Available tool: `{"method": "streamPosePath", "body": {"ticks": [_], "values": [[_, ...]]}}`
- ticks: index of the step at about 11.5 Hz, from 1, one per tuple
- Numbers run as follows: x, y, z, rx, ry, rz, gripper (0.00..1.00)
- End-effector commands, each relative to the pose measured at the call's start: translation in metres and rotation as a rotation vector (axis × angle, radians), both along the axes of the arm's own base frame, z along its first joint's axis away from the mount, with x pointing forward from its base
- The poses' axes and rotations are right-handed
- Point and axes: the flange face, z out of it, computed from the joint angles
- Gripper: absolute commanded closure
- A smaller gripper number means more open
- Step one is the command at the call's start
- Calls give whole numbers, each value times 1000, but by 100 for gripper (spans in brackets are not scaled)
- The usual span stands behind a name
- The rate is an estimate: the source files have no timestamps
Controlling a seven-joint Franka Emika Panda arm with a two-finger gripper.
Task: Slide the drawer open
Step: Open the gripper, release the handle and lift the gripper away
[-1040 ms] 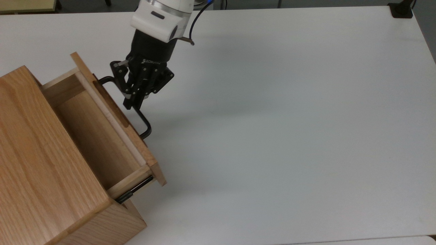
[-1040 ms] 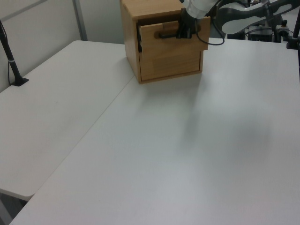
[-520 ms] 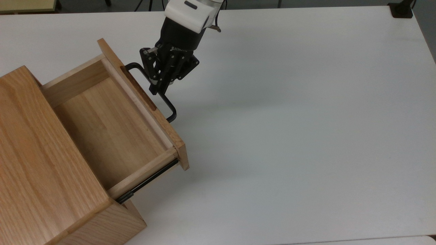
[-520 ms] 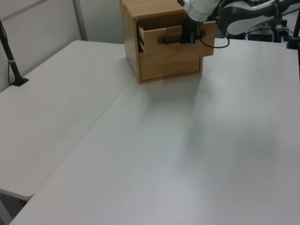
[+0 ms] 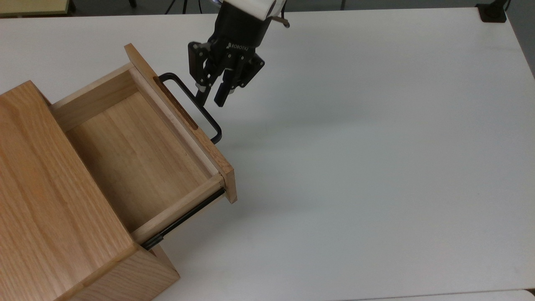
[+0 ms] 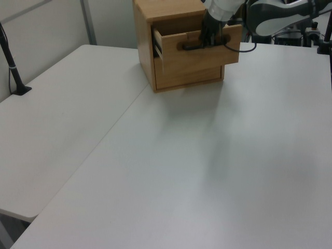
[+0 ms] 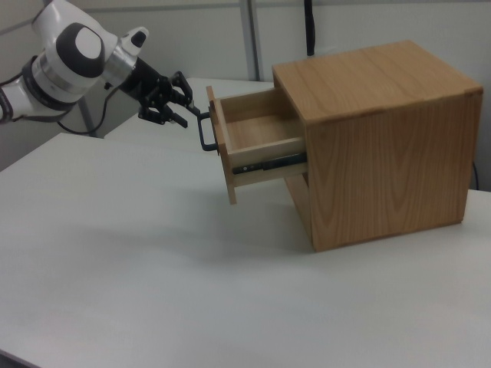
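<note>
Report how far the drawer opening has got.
Done: the drawer stands pulled well out of the cabinet, its bare wooden inside open to the top view and a slide rail exposed along its side. In hand: the gripper is open, with the handle at one fingertip but not clamped. Left: probably nothing but backing the arm away, unless a fuller pull is wanted.
</note>
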Motion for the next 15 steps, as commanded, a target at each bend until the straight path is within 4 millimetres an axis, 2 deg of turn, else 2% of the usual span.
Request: {"method": "streamPosePath", "body": {"ticks": [1, 2, 4, 6, 9, 10, 12, 13, 15], "values": [[-15, 10, 20, 57, 5, -37, 39], [-19, 10, 29, 139, 33, -85, 33], [-30, 10, 48, 299, 72, -167, 31], [-46, 1, 57, 410, 139, -260, 30], [-79, -27, 67, 554, 305, -395, 14], [-85, -38, 68, 580, 320, -472, 1], [-98, -49, 67, 570, 371, -535, 0], [-98, -58, 64, 569, 378, -555, 0], [-91, -63, 50, 563, 397, -573, 0]]}}
